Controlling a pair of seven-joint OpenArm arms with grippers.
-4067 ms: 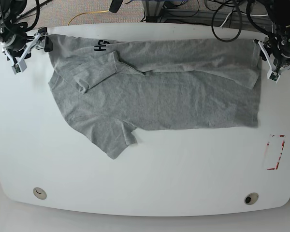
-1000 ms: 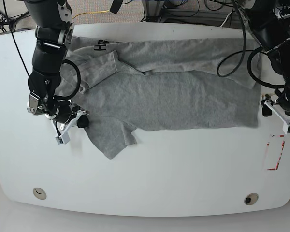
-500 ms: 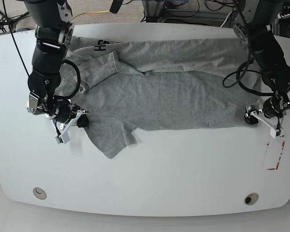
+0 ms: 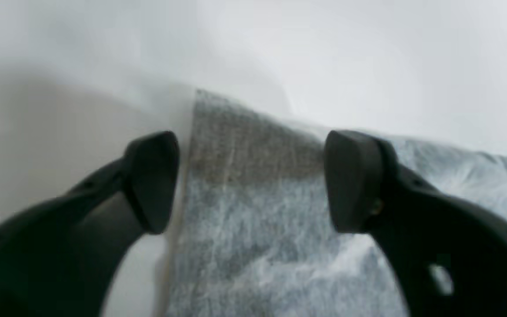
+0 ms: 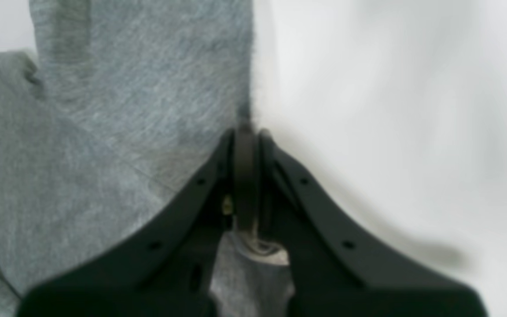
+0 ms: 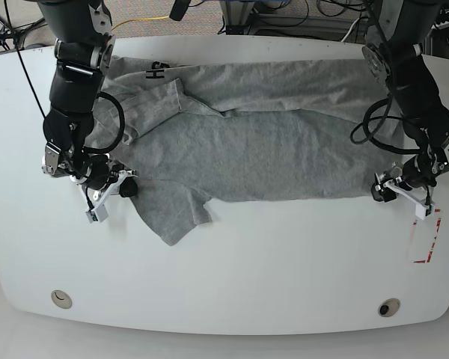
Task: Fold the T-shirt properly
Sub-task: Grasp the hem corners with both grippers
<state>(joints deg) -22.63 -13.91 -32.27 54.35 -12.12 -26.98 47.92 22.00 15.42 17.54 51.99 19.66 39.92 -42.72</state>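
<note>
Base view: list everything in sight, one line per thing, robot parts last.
T-shirt: one, heather grey with black lettering, spread across the far half of the table, partly folded.
Table: one, white, fills the view.
Table holes: two, round, near the front corners.
Red-and-white marking: one, on the table at the right edge.
Cables: several, black and one yellow, on the floor behind the table.
Right tool: one, black, shut on the T-shirt at its lower sleeve.
Left tool: one, black, open, straddling the T-shirt's bottom corner.

Bright even light, blurry wrist views
</note>
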